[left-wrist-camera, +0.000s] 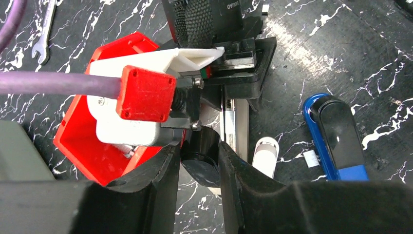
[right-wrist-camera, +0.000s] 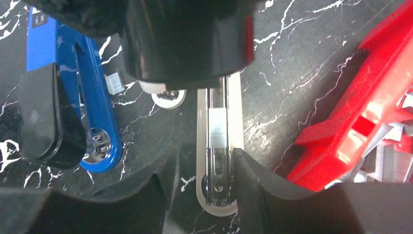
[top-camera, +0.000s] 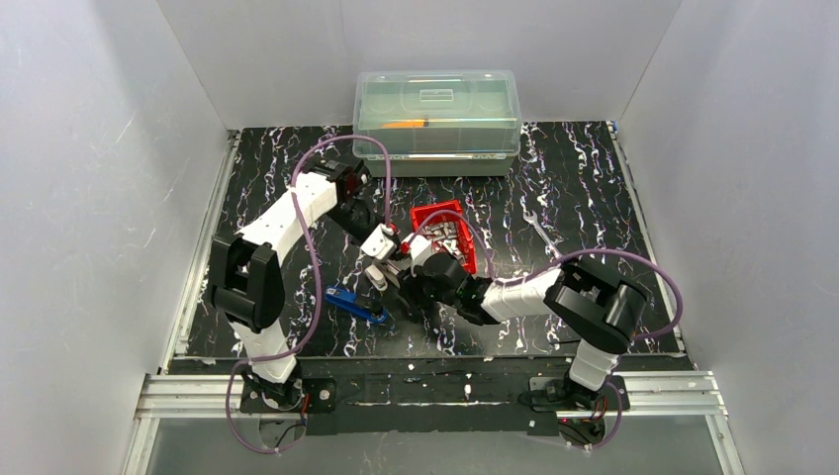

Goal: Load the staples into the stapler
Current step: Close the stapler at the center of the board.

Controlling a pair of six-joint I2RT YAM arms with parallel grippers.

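My right pincer (right-wrist-camera: 204, 163) is standing spread astride the stapler (right-wrist-camera: 217, 126), whose silver channel is lying open at lower centre. My left pincer (left-wrist-camera: 197, 156) is pinching its black top. The staples (right-wrist-camera: 389, 163), short silvery-grey strips, are lying jumbled in the red bin (right-wrist-camera: 341, 131) at right.

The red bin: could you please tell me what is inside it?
Silvery staples lie piled in the red bin. The right arm covers its near edge in the top view, so anything lying there cannot be seen.
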